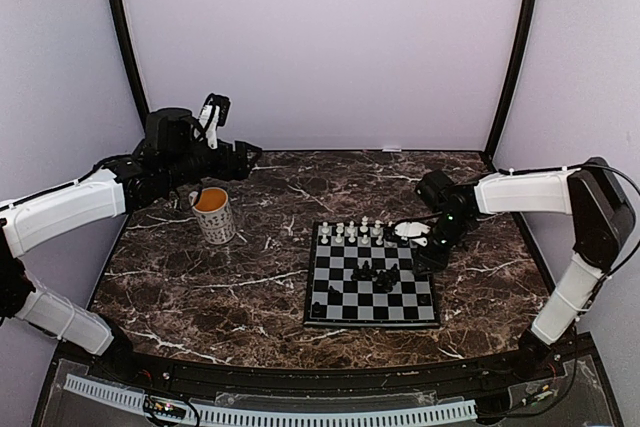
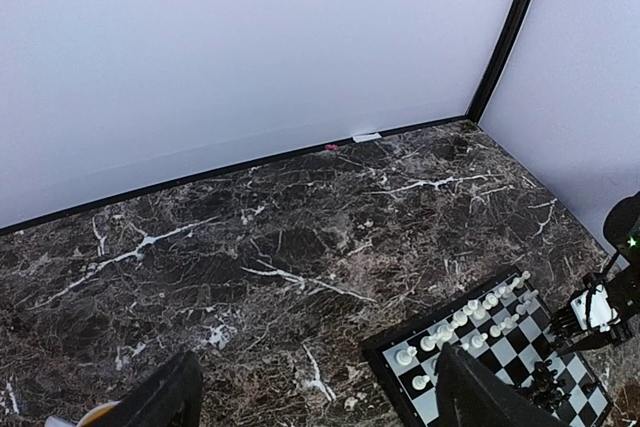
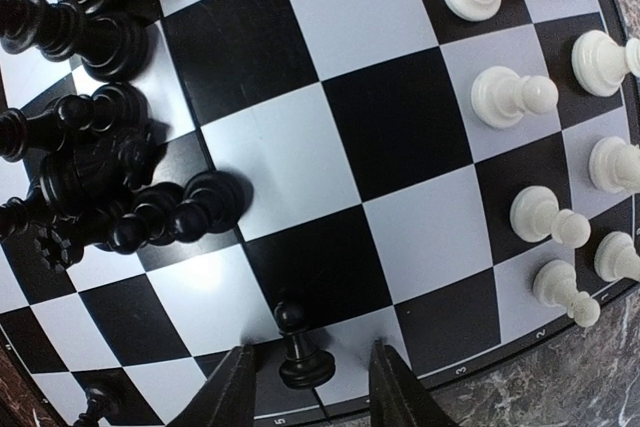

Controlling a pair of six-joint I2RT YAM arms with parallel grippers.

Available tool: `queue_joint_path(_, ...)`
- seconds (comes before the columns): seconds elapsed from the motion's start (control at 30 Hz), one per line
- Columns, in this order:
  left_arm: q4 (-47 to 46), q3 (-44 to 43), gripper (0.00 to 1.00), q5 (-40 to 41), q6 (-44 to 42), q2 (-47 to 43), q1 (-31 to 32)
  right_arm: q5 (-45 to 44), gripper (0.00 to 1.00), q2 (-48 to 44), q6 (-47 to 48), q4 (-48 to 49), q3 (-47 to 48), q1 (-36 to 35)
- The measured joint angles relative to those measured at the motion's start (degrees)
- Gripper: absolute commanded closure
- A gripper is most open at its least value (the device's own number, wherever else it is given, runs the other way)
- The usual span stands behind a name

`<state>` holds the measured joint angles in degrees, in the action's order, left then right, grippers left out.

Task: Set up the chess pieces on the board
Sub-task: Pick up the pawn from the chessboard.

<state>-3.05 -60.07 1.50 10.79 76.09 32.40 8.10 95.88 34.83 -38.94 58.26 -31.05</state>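
Observation:
The board (image 1: 371, 291) lies right of centre on the marbled table. White pieces (image 1: 356, 231) stand along its far rows. Several black pieces (image 1: 376, 274) lie heaped mid-board, and the heap fills the upper left of the right wrist view (image 3: 100, 177). One black piece (image 1: 318, 307) stands at the near left corner. My right gripper (image 1: 432, 253) is at the board's right edge. In the right wrist view it (image 3: 312, 379) is open, its fingers either side of a black pawn (image 3: 303, 352) lying on its side and apart from it. My left gripper (image 1: 245, 157) is open and empty above the table, by the mug.
A white mug (image 1: 214, 215) with an orange inside stands left of the board, under my left arm. The board's corner and white pieces (image 2: 470, 322) show at the lower right of the left wrist view. White walls close the back and both sides.

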Motion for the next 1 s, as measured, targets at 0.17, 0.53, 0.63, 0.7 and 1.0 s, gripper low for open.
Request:
queue_joint_path(0.17, 0.0, 0.0, 0.17, -0.3, 0.2, 0.1, 0.0, 0.9, 0.73, 0.5, 0.4, 0.0, 0.5, 0.1)
queue_joint_path(0.53, 0.0, 0.0, 0.17, -0.6, 0.4, 0.8, 0.0, 2.3, 0.79, 0.9, 0.7, -0.4, 0.8, 0.1)
queue_joint_path(0.63, 0.0, 0.0, 0.17, -0.6, 0.4, 0.8, 0.0, 2.4, 0.84, 0.9, 0.8, -0.5, 0.8, 0.1)
queue_joint_path(0.7, 0.1, -0.1, 0.17, -0.6, 0.4, 0.8, 0.0, 2.6, 0.86, 0.9, 0.7, -0.6, 0.8, 0.1)
queue_joint_path(1.0, 0.1, -1.0, 0.19, -3.8, 0.4, 2.1, 0.0, 3.8, 0.9, -1.0, 0.6, -1.9, 0.4, 0.2)
